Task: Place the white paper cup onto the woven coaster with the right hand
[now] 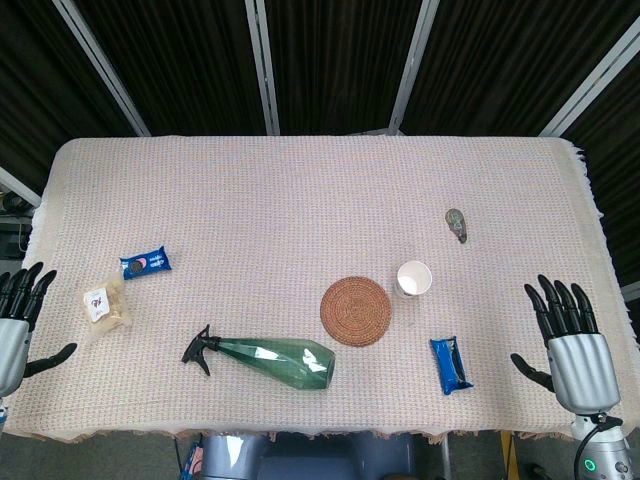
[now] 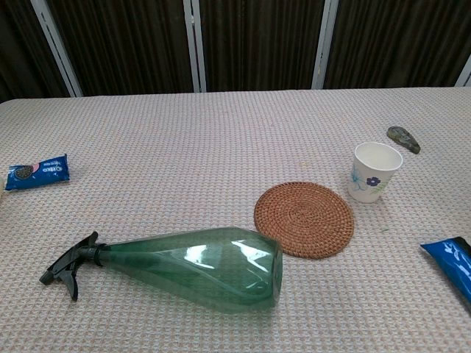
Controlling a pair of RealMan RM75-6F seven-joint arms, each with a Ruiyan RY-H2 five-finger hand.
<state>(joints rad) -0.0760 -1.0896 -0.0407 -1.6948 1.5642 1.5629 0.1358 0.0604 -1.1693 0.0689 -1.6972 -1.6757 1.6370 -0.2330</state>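
Beige woven cloth covers the table (image 1: 300,190). At its centre lies a round coaster (image 1: 355,311). Just right of the coaster, apart from it, a white cup (image 1: 413,278) stands upright. Left of the coaster, a green spray bottle (image 1: 265,359) lies flat. Right hand (image 1: 570,345) and left hand (image 1: 20,320) hover above the edges, fingers spread, holding nothing.

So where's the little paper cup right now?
The white paper cup stands upright on the table's right half, just right of the woven coaster, not on it.
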